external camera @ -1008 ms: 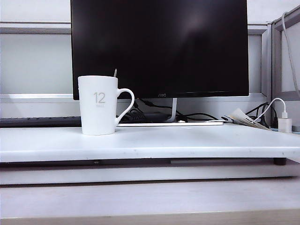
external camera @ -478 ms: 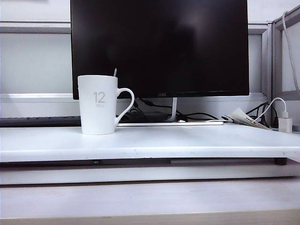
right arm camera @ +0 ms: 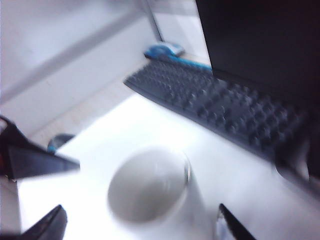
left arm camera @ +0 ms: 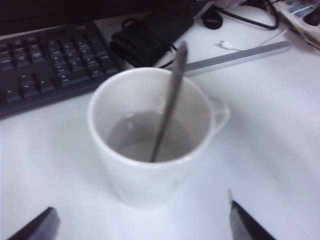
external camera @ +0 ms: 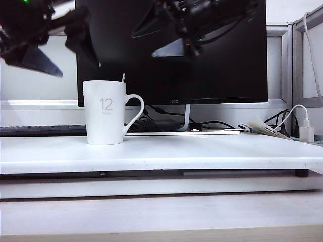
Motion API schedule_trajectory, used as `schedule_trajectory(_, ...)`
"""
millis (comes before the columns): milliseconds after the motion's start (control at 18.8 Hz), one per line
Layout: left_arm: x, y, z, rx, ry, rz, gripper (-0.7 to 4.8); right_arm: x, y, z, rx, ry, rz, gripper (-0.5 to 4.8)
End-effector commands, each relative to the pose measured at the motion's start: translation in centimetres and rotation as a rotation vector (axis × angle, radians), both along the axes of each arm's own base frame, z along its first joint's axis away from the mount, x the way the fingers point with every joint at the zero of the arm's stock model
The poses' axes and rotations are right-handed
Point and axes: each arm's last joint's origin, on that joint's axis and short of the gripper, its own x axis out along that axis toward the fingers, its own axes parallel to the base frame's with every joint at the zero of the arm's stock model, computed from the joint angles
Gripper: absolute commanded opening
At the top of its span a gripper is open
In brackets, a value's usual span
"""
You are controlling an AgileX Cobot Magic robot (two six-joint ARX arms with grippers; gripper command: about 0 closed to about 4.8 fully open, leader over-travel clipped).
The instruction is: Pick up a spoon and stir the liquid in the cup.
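Note:
The white cup (external camera: 105, 113) with grey "12" print stands upright on the left of the white table, handle to the right. The spoon (external camera: 123, 77) stands in it; only the thin handle tip shows above the rim. From the left wrist view, the cup (left arm camera: 150, 140) holds pale liquid and the spoon (left arm camera: 170, 100) leans against its far rim. My left gripper (external camera: 63, 55) hangs open above and left of the cup, empty (left arm camera: 142, 225). My right gripper (external camera: 161, 40) hovers open above and right of it; its blurred view looks down into the cup (right arm camera: 150, 190) between its fingers (right arm camera: 140, 225).
A large dark monitor (external camera: 212, 75) stands just behind the cup. A black keyboard (left arm camera: 45, 65) lies behind and to the left, with a black adapter and cables (left arm camera: 150, 35) by the monitor's base. Papers (external camera: 262, 126) and a white charger (external camera: 306, 133) sit at the right.
Both arms have swung into the exterior view from above and now hang over the cup, one on each side. The cup and spoon have not moved.

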Motion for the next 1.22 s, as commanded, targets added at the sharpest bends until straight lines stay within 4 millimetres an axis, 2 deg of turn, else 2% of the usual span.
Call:
schedule_trajectory(53,0.1,0.0,0.6,-0.015,-0.043,-0.001,4.79,1.2,1.8,0.1,0.034,-0.05,0.04,3.87)
schedule_trajectory(212,0.1,0.0,0.9,-0.025,-0.063,-0.002,4.79,2.7,3.8,-1.0,0.033,-0.025,0.068,3.87)
schedule_trajectory(478,0.0,0.0,0.9,-0.026,-0.06,-0.007,4.79,4.0,4.6,-3.9,0.004,0.039,0.061,3.87)
schedule_trajectory(743,-0.1,0.0,0.7,-0.018,-0.042,-0.007,4.79,4.1,5.3,-4.4,-0.004,0.022,0.013,3.85)
schedule_trajectory(796,-0.1,0.0,0.6,-0.014,-0.033,-0.007,4.79,4.1,5.4,-4.6,-0.003,0.019,0.012,3.71)
schedule_trajectory(849,-0.1,0.0,0.6,-0.01,-0.024,-0.007,4.79,4.1,5.6,-4.7,-0.003,0.017,0.014,3.28)
schedule_trajectory(955,-0.2,0.1,0.4,-0.005,-0.011,-0.007,4.79,4.1,5.7,-4.8,-0.005,0.017,0.007,1.48)
schedule_trajectory(1114,-0.3,0.1,0.2,0.004,0.009,-0.007,4.79,4.2,5.7,-4.6,0.002,-0.007,-0.023,1.33)
schedule_trajectory(1167,-0.3,0.1,0.2,0.008,0.017,-0.007,4.79,4.3,5.7,-4.6,-0.001,-0.008,-0.038,0.95)
schedule_trajectory(1220,-0.3,0.1,0.1,0.013,0.028,-0.007,4.79,4.3,5.7,-4.6,-0.003,-0.009,-0.042,-0.09)
